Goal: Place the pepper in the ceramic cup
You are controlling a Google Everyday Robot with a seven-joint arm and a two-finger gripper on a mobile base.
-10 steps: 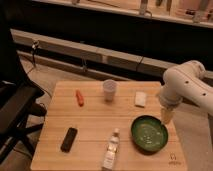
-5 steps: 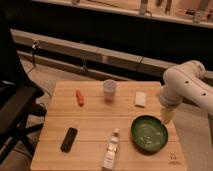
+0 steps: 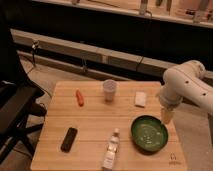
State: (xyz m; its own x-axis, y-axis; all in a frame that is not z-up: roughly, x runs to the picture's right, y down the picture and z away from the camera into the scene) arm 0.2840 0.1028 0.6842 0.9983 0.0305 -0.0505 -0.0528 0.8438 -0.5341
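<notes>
The pepper (image 3: 79, 97) is a small orange-red vegetable lying on the wooden table (image 3: 95, 122) at the left of the far half. The ceramic cup (image 3: 110, 90) is pale grey-lavender and stands upright near the far edge, a hand's width to the right of the pepper. My gripper (image 3: 166, 116) hangs from the white arm (image 3: 187, 85) at the table's right side, high above the far right rim of the green bowl (image 3: 149, 134), far from both pepper and cup.
A flat black remote-like bar (image 3: 69, 139) lies at the front left. A clear plastic bottle (image 3: 111, 150) lies at the front middle. A small white block (image 3: 140, 99) sits to the right of the cup. A dark chair (image 3: 12, 115) stands left of the table.
</notes>
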